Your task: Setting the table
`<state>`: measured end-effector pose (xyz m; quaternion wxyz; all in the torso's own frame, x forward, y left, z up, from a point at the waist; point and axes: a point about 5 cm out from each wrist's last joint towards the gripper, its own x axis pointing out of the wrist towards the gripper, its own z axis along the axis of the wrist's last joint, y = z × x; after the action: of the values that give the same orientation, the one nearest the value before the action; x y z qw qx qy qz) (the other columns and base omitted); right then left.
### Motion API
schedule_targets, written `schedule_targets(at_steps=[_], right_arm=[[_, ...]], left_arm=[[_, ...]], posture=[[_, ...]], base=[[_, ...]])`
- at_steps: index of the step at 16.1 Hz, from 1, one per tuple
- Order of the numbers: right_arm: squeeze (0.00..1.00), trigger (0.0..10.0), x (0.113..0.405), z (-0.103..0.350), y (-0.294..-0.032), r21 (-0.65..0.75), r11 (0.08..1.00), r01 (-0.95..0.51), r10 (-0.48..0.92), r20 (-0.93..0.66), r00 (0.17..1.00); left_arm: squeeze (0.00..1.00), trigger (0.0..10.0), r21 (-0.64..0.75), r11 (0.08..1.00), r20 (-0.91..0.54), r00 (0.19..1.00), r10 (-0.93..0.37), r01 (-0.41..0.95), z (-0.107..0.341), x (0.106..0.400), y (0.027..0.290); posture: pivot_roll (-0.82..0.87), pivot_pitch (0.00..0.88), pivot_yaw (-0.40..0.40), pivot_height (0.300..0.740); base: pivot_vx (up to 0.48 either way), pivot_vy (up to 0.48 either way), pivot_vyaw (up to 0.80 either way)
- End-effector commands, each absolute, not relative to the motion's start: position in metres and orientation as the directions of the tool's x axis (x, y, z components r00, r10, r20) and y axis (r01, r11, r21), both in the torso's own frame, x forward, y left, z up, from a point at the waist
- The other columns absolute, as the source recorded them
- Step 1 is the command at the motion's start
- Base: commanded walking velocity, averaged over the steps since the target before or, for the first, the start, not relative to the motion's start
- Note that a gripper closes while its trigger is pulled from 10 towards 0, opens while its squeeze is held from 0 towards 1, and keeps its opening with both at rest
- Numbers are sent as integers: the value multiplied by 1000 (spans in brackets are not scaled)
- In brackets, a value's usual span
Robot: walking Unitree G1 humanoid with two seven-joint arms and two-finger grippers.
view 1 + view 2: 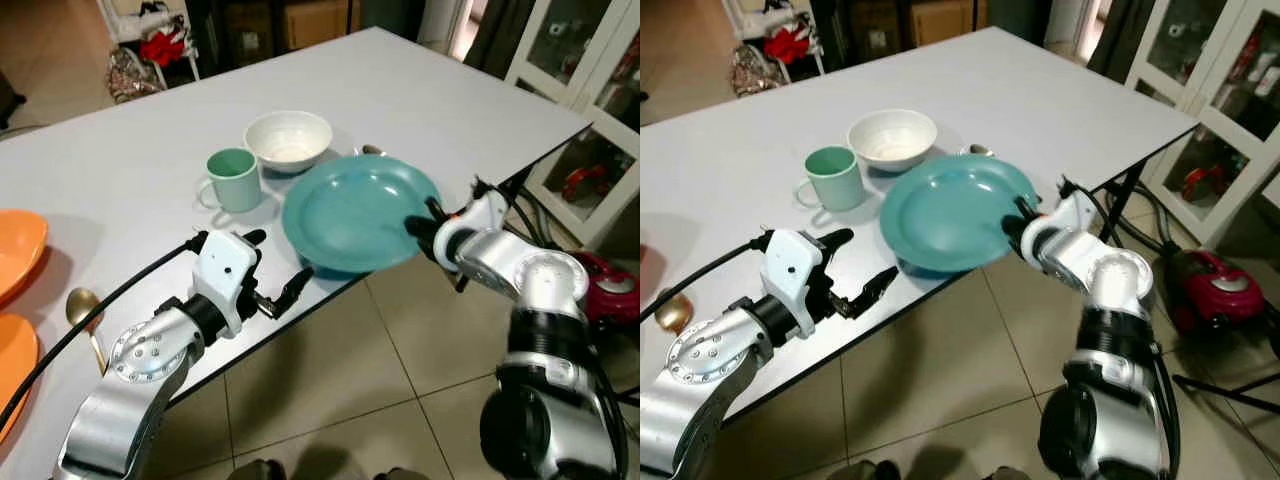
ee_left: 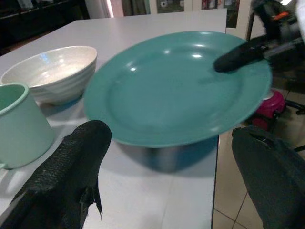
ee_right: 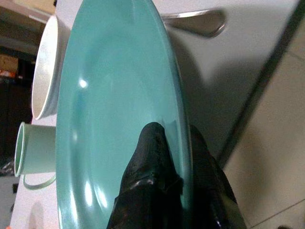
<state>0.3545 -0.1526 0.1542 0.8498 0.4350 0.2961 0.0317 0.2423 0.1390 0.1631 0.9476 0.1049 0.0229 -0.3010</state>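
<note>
You're in a home dining area: a white table (image 1: 420, 100) on a tiled floor (image 1: 400, 370), glass-door cabinet (image 1: 590, 90) at two o'clock, red vacuum cleaner (image 1: 1215, 285) at three o'clock.

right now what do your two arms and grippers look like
Both arms are silver metal with rounded, riveted joints. The left gripper has a white boxy housing, two long black fingers and a black cable trailing back. The right gripper has a white wrist, orange accent and black fingers.

Silver arms with screw-dotted round joints, white wrist housings, black cables and black-fingered left hand (image 1: 268, 272).
</note>
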Motion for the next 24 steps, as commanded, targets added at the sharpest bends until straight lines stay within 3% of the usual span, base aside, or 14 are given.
schedule_targets(at_steps=[1,8,13,15,16,19,24], right_arm=[[0,10000,362,159,-147,787,588,187,342,-451,825],[0,10000,385,158,-124,793,571,214,362,-477,801],[0,10000,389,156,-123,788,573,225,354,-485,799],[545,10000,390,153,-124,788,572,228,351,-487,800],[929,10000,390,152,-125,789,569,232,346,-486,803],[1000,10000,392,151,-125,796,560,229,344,-475,810],[1000,10000,393,151,-125,808,549,214,349,-454,820]], left_arm=[[0,10000,187,787,-112,809,-577,588,165,240,138],[0,10000,180,783,-124,803,-582,595,165,237,136],[0,10000,173,787,-130,806,-578,592,164,234,135],[0,10000,168,786,-130,804,-581,595,164,233,134],[0,10000,163,784,-129,801,-585,599,164,233,133],[0,10000,148,785,-127,799,-588,602,164,232,132],[0,10000,143,785,-124,798,-589,602,164,234,131]], posture=[[-82,96,32,740],[-70,101,22,740],[-65,102,14,740],[-64,104,15,740],[-64,104,16,740],[-66,104,20,740],[-67,103,23,740]], base=[[0,0,0],[0,0,0],[0,0,0],[0,0,0],[0,0,0],[0,0,0],[0,0,0]])
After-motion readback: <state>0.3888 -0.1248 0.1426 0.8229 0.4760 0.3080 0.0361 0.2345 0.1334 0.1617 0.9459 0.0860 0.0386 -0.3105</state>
